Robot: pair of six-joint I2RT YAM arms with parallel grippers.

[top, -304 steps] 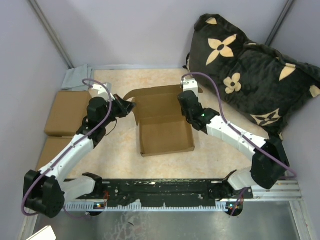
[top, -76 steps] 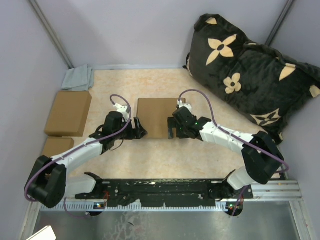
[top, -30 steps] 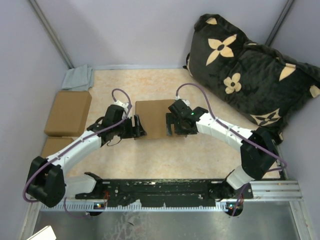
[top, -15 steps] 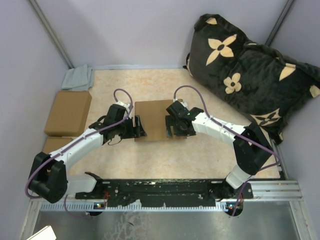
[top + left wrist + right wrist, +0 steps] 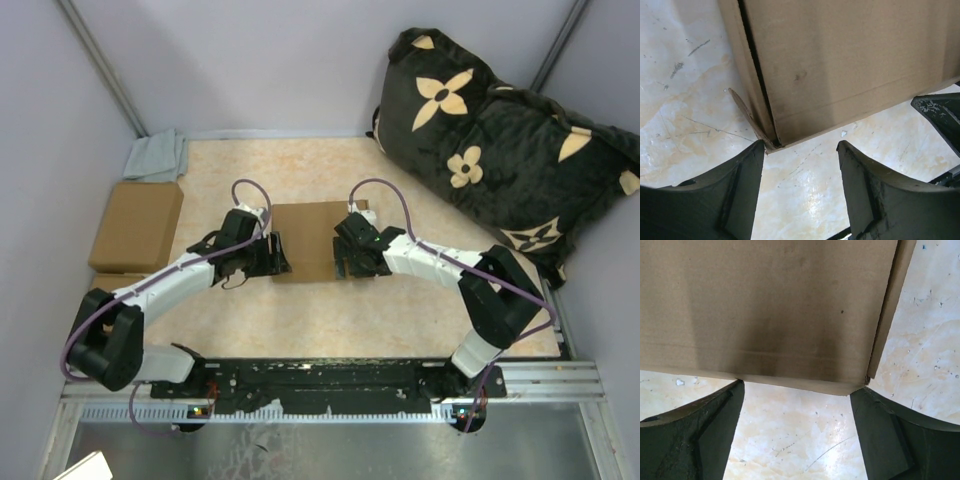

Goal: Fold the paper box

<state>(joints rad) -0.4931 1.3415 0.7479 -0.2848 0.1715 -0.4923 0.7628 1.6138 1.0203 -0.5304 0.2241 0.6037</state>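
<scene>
The paper box (image 5: 305,238) lies closed and flat on the beige table (image 5: 300,320), lid down. My left gripper (image 5: 279,256) is at its near left corner and my right gripper (image 5: 344,260) at its near right corner, both low over the table. In the left wrist view the paper box (image 5: 840,65) fills the top, and a small flap (image 5: 747,117) sticks out at the corner beside one fingertip of the open left gripper (image 5: 801,146). In the right wrist view the open right gripper (image 5: 797,390) has only table between its fingers, its tips just under the box (image 5: 770,305) edge.
Two brown cardboard blocks (image 5: 135,225) (image 5: 103,285) lie at the left wall with a grey cloth (image 5: 155,157) behind them. A black flower-print pillow (image 5: 495,150) fills the back right corner. The arms' base rail (image 5: 330,378) runs along the near edge.
Ten seconds ago the box stood open; now its lid is down. In the last second both grippers shifted slightly along the box's near edge, and the left jaws narrowed a little.
</scene>
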